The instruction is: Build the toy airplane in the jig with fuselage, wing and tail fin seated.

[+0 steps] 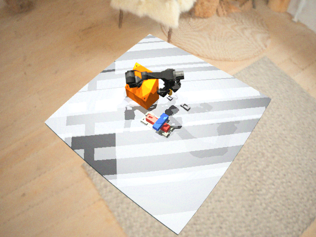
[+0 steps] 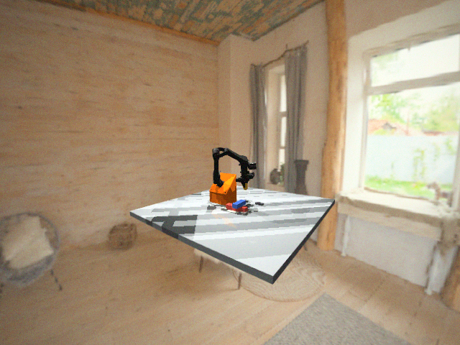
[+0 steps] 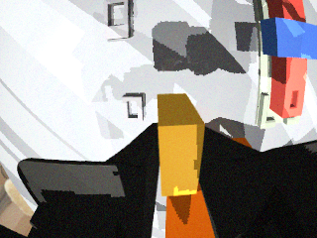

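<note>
The red fuselage (image 1: 166,126) (image 2: 244,208) (image 3: 288,93) lies in the pale cradle jig (image 1: 145,122) (image 3: 264,102). The blue wing (image 1: 160,121) (image 2: 238,203) (image 3: 291,38) sits across the fuselage. My gripper (image 1: 169,93) (image 2: 245,185) (image 3: 173,129) is shut on the yellow tail fin (image 3: 178,146) (image 1: 170,93) and holds it above the table, behind and to the right of the jig. The fin shows between the dark fingers in the wrist view.
The orange robot base (image 1: 142,89) (image 2: 223,191) stands behind the jig. Two small grey rectangular stands (image 1: 185,107) (image 1: 169,98) (image 3: 121,14) (image 3: 135,105) lie on the striped table (image 1: 158,178) (image 2: 237,237) right of the base.
</note>
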